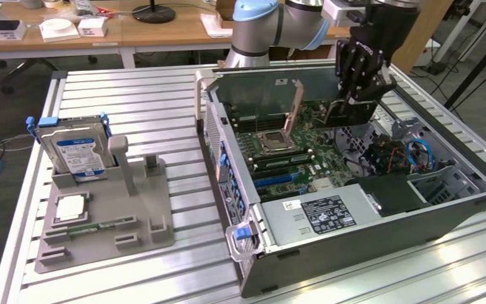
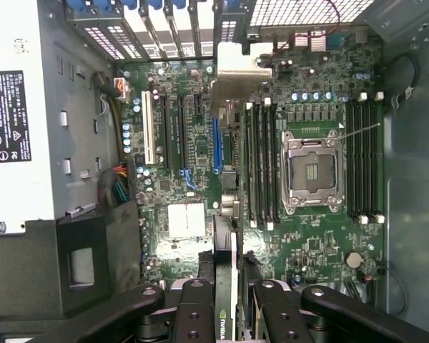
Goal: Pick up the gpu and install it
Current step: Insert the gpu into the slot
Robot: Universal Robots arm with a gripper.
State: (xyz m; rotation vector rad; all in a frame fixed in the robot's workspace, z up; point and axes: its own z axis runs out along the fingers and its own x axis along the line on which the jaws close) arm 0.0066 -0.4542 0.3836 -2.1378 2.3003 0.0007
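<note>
You have pickup done: gripper [image 1: 363, 95] clamped narrowly on graphics card [image 1: 347, 114], held on edge, upper right of exterior view, over motherboard [image 1: 306, 174] inside open case [image 1: 378, 239]. Card looks unseated; install left.

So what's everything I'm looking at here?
table: one, silver, slatted, under everything
computer case: one, dark grey, open, on the exterior view's right
motherboard: one, green, inside the case
power supply: one, silver with a black label, inside the case
holder: one, grey, on the exterior view's left
hard drive: one, silver with a blue label and blue rails, standing in the holder
memory stick: one, green, lying in the holder
gpu: one, dark with a pale metal bracket, held over the motherboard
robot arm: one, grey and light blue, behind the case
gripper: one, black, shut on the gpu
</note>
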